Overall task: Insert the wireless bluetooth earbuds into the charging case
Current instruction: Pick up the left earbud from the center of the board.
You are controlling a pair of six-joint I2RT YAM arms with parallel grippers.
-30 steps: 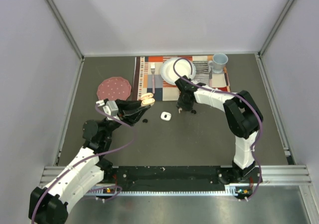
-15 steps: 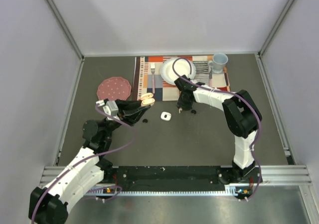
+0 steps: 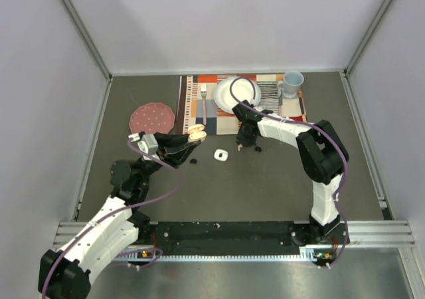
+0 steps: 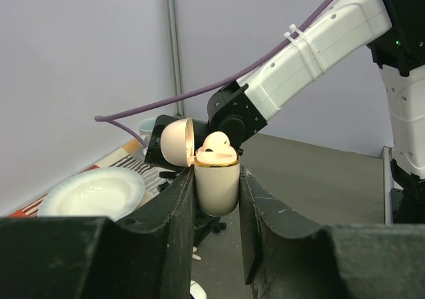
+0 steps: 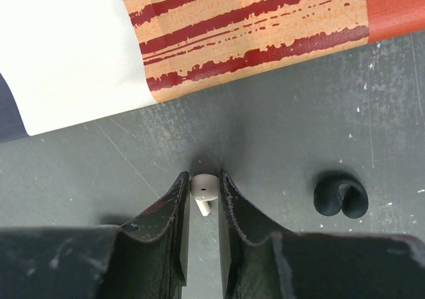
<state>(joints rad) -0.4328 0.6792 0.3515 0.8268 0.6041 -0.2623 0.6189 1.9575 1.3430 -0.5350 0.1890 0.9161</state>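
My left gripper [image 3: 191, 139] is shut on a cream charging case [image 3: 196, 135], held upright above the table. In the left wrist view the case [image 4: 216, 186] sits between my fingers with its lid [image 4: 176, 141] flipped open and one pale earbud [image 4: 216, 141] in it. My right gripper [image 3: 246, 143] points straight down at the table beside the placemat's edge. Its jaws [image 5: 203, 177] press on both sides of a small pale earbud [image 5: 203, 185] that lies on the table. A small black item [image 5: 340, 195] lies just to its right.
A small white case [image 3: 221, 155] and a tiny black item [image 3: 193, 160] lie between the arms. Behind them a striped placemat [image 3: 192, 106] carries a fork [image 3: 204, 106], a white plate [image 3: 229, 93] and a blue mug [image 3: 291, 82]. A pink round mat [image 3: 151, 118] lies at the left.
My right gripper's jaws have closed in onto the pale earbud on the table. The left arm and the case have not moved.
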